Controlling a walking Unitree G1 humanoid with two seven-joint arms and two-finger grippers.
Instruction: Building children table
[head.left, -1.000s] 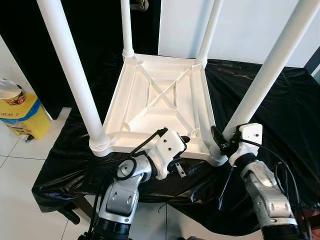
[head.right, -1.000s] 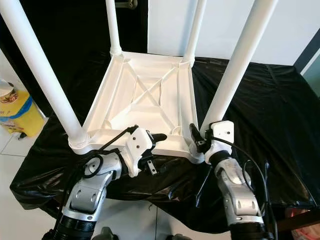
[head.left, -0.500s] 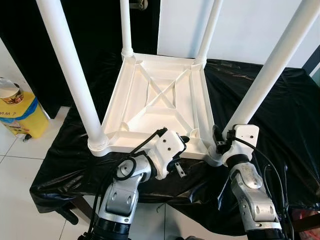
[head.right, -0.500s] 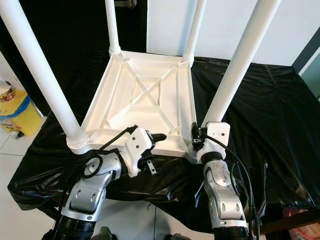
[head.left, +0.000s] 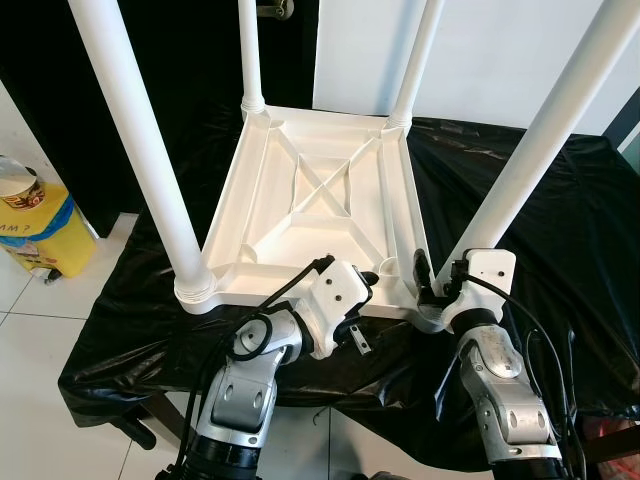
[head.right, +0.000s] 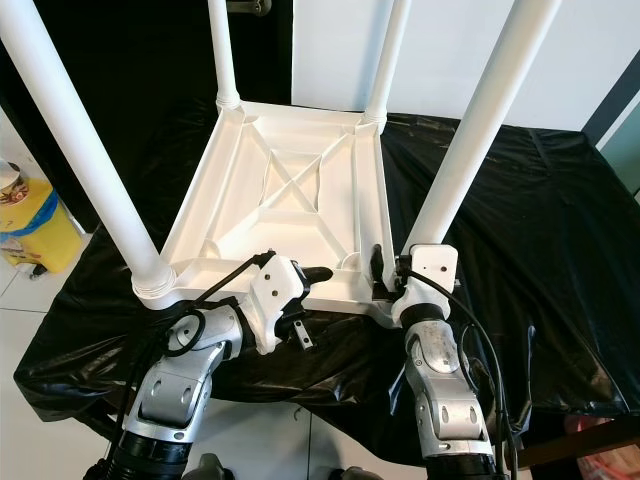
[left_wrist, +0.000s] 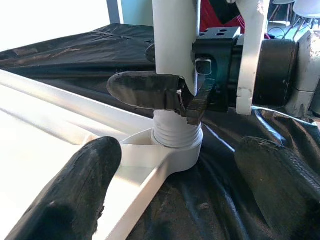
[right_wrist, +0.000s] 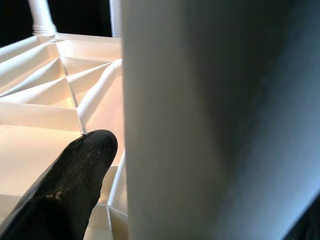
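Your right gripper (head.right: 385, 272) has closed in on the near right leg (head.right: 470, 150), fingers open around its base; left gripper (left_wrist: 175, 175) waits open; upturned table (head.left: 320, 200) on the black sheet (head.left: 560, 220) has all four legs seated; only final tightening seems left.

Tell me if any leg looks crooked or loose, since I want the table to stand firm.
Nothing stands out. All four legs rise from the corners of the upturned white table. The right gripper is around the near right leg at its socket; the left gripper rests at the near rim.
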